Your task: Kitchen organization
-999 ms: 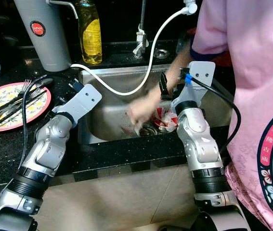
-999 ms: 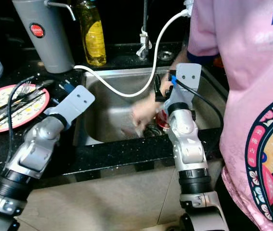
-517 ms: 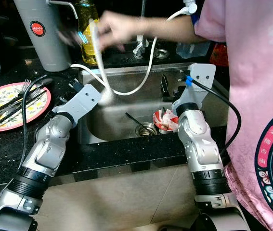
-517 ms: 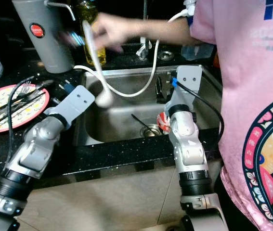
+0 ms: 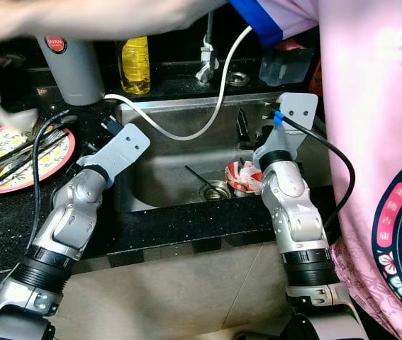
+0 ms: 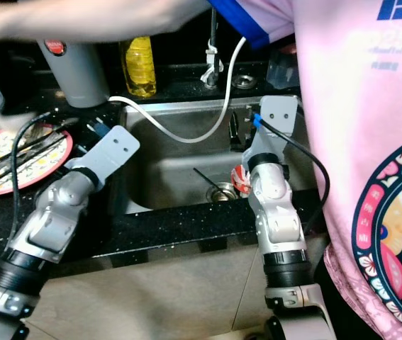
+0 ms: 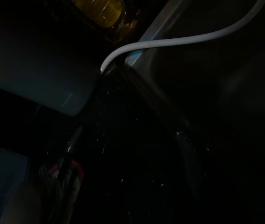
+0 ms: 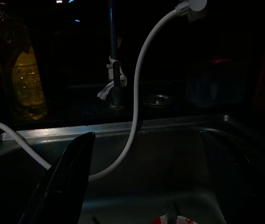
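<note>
Down in the sink (image 5: 165,166), just beside the drain (image 5: 217,189): red-and-white wrapper (image 5: 242,177), directly below the right claw (image 5: 244,131), well apart from the left claw (image 5: 110,127) at the left rim. Cannot tell either claw's spread.

The picture is very dark. A white hose (image 7: 169,41) curves from 1 o'clock down to the sink edge (image 7: 141,46) near 12 o'clock. A yellow bottle (image 7: 102,9) stands at 11 o'clock, beside a grey canister (image 7: 39,74) at 10 o'clock. Black speckled counter (image 7: 123,154) lies in the middle.
</note>
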You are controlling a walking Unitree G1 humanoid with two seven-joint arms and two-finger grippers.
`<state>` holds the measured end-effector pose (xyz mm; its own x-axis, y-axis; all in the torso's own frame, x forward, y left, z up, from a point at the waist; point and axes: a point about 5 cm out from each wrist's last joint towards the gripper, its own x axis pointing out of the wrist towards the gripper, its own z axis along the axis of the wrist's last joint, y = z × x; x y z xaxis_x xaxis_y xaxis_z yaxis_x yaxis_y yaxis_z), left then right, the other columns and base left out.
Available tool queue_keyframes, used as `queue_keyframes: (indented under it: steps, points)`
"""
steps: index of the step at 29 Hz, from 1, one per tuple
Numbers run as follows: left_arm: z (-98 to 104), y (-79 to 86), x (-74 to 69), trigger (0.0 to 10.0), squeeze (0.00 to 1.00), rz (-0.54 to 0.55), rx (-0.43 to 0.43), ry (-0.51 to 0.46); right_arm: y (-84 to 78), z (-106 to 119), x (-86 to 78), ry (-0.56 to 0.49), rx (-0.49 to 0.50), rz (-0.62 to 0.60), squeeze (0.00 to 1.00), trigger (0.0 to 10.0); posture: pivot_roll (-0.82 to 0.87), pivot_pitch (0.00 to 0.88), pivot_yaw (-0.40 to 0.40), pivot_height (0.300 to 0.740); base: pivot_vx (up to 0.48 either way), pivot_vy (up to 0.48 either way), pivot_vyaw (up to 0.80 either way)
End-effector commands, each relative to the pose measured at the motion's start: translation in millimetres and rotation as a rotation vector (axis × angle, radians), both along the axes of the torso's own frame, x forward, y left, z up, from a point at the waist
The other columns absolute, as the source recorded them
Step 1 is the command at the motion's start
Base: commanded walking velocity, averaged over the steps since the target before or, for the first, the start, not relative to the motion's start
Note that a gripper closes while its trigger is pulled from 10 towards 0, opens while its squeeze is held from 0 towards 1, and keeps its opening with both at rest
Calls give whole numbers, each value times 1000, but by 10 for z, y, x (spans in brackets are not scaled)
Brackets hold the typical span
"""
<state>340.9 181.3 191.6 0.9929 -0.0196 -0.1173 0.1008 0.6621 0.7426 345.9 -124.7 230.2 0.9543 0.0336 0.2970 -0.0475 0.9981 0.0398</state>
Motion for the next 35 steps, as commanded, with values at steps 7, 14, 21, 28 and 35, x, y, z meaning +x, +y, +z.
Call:
queue_keyframes:
  steps: [7,14,21,28,35]
  points:
    - [-50,1,18,10000,0,4,2,19,-41,-6,-16,-1,3,-21,0,10000,24,0,15,740,0,0,0]
    - [-55,-22,16,10000,0,3,1,18,-46,-1,-10,-3,2,-18,0,10000,29,0,11,740,0,0,0]
    - [-53,-36,11,10000,0,1,1,17,-22,-4,2,0,1,-9,0,10000,40,0,0,740,0,0,0]
    - [-52,-40,10,10000,0,1,1,17,1,6,1,-2,0,-1,0,10000,27,0,7,740,0,0,0]
    - [-53,-31,19,10000,0,2,1,18,-57,-39,-32,10,-4,-21,0,10000,23,0,14,740,0,0,0]
